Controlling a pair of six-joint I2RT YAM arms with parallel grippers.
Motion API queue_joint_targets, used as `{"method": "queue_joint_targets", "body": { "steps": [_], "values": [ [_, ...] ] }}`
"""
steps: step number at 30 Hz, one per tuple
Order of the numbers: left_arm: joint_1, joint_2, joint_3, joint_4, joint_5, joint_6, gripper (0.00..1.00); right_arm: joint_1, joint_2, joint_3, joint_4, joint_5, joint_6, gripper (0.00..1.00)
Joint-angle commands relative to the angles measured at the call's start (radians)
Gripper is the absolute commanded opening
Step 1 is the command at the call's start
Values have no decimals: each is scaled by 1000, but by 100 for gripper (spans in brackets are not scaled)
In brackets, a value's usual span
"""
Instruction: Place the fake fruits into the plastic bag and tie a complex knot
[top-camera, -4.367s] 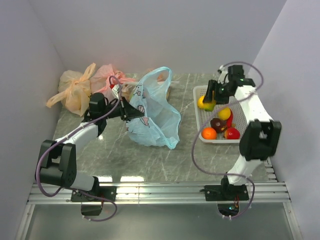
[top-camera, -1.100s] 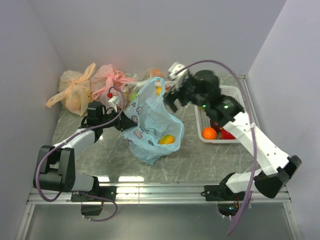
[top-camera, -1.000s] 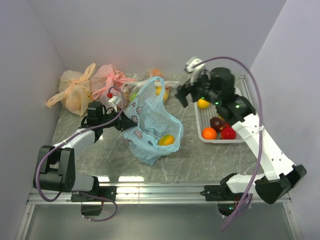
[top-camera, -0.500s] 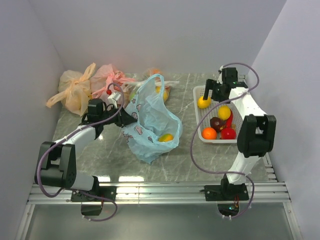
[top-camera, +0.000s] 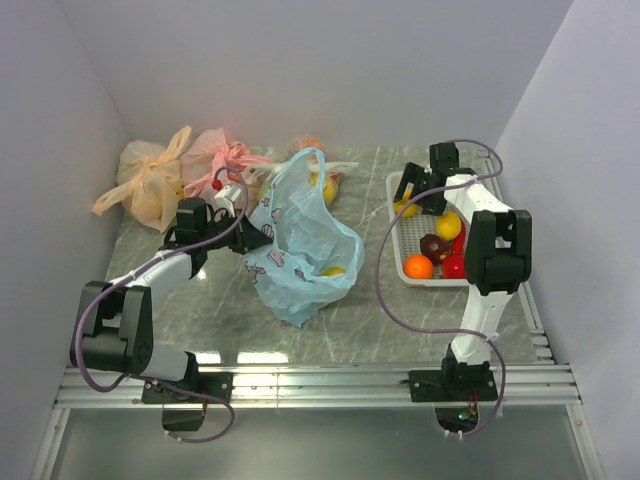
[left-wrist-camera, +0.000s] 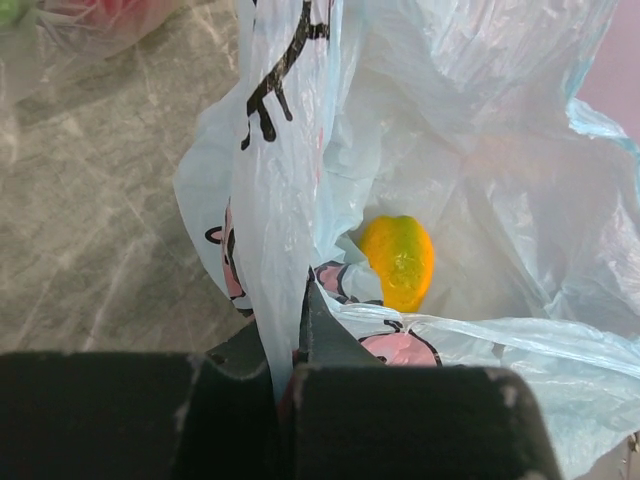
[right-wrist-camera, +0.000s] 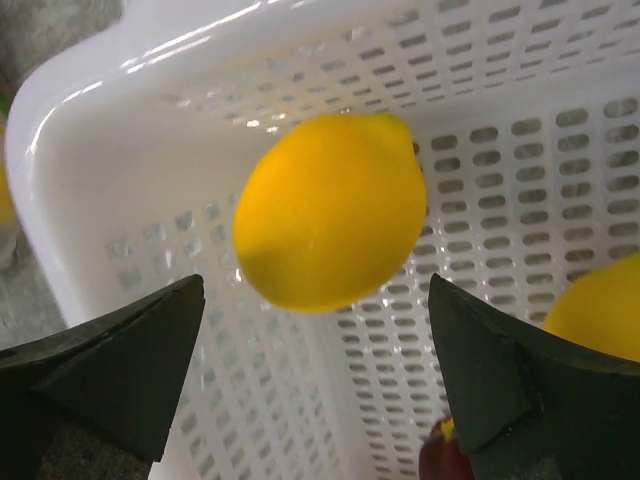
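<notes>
Left claw (top-camera: 262, 238) pinches the thin light blue plastic bag (top-camera: 310, 235), mid-frame; right claw (top-camera: 408, 198), upper right, is spread wide, just by 1 yellow toy lemon (right-wrist-camera: 330, 210)

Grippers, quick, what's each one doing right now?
Left gripper: shut on the plastic bag at its rim.
Right gripper: open, fingers either side of a yellow fruit in the white basket, not gripping it.

a grey marbled table (top-camera: 400, 320) sits between plain pale walls: back wall (top-camera: 320, 70), left wall (top-camera: 50, 200), right wall (top-camera: 590, 200). a ribbed metal rail (top-camera: 320, 385) runs along its near edge, beside white glare (top-camera: 240, 357).
</notes>
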Motion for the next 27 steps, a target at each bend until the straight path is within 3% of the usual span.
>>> {"method": "queue_joint_targets", "body": {
  "steps": [1, 4, 11, 14, 15, 19, 22, 27],
  "values": [
    [0, -27, 10, 21, -33, 39, 4, 3, 30, 45, 68, 14, 64, 100],
    [-2, -45, -11, 49, 47, 104, 6, 3, 59, 51, 67, 17, 74, 100],
    [-2, -19, 36, -52, 53, 103, 3, 0, 32, -2, 131, 31, 63, 96],
    [-5, -24, 42, -37, 13, 53, 1, -1, -30, -39, 159, 19, 49, 83],
    [-5, -31, 39, -24, 24, 57, 1, 0, -51, -59, 166, 13, 37, 73],
    [-30, -48, 51, -43, -86, 19, 0, -1, -154, -101, 206, -19, -1, 51],
    [-37, -68, 44, -22, -102, 10, 0, 3, -223, -84, 179, -64, -30, 45],
    [-83, -133, -5, 25, -118, 51, 7, 74, -416, -98, 154, -330, -130, 36]
  ]
}}
